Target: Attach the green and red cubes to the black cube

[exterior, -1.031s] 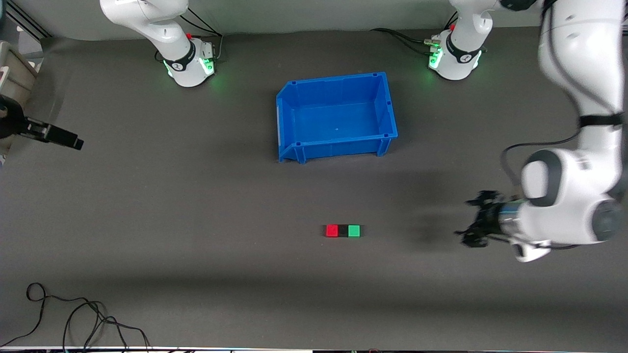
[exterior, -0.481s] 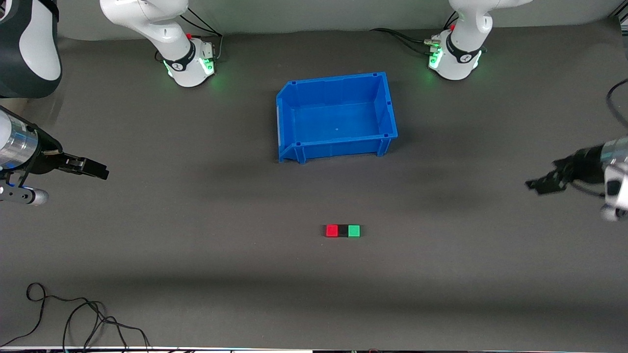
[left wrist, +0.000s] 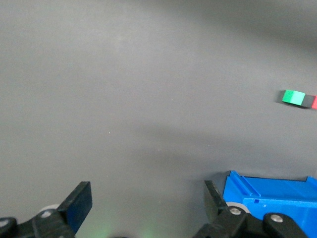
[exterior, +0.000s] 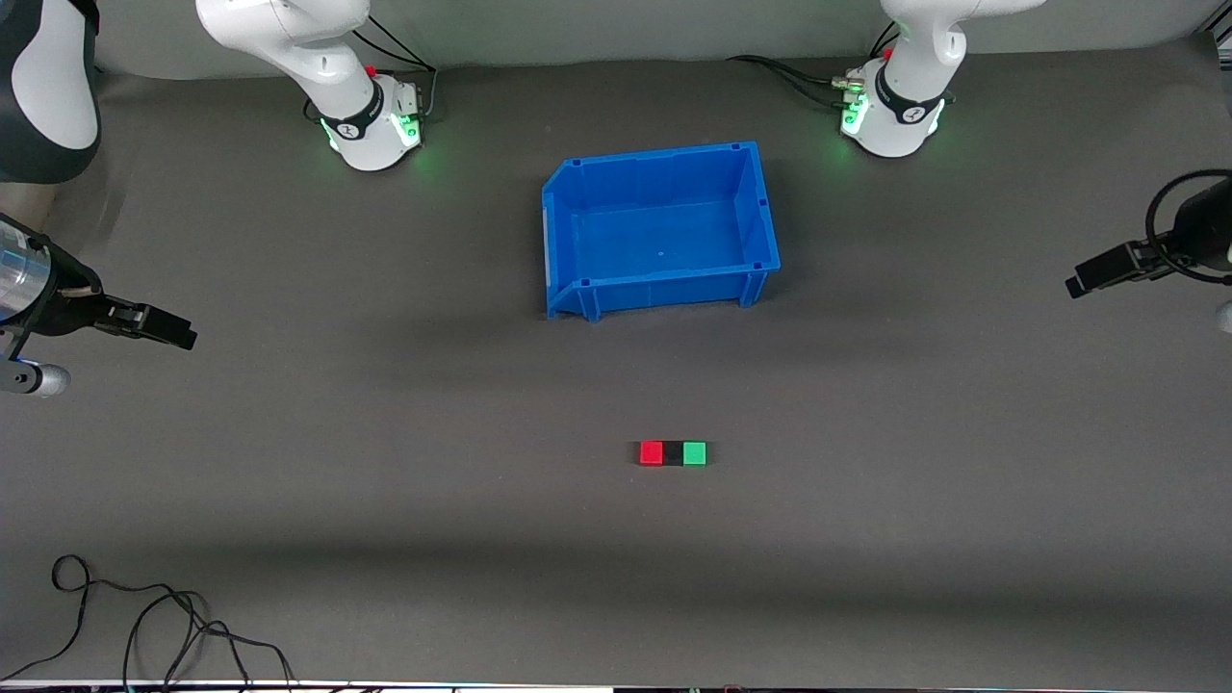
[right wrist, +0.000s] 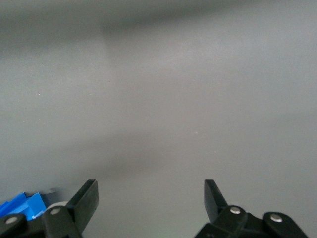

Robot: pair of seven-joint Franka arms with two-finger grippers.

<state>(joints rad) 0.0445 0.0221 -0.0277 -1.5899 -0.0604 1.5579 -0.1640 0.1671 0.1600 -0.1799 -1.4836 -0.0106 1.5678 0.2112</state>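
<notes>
Front view: three cubes in one touching row, lower centre of frame, red cube (exterior: 652,452), black cube (exterior: 673,453) in the middle, green cube (exterior: 694,452). One blue bin (exterior: 558,241) at upper centre, nothing in it, well apart from the row. One loose black cable (exterior: 144,626) at lower left on the grey desk (exterior: 385,500). Two pincers, both released with fingers spread, holding nothing: left pincer (left wrist: 148,203) over desk at frame's right edge, right pincer (right wrist: 151,201) over desk at frame's left edge.

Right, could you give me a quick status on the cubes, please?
Left end effector open, right end effector open, both at table ends. Red cube, black cube, green cube joined in a row. Bin apart.
</notes>
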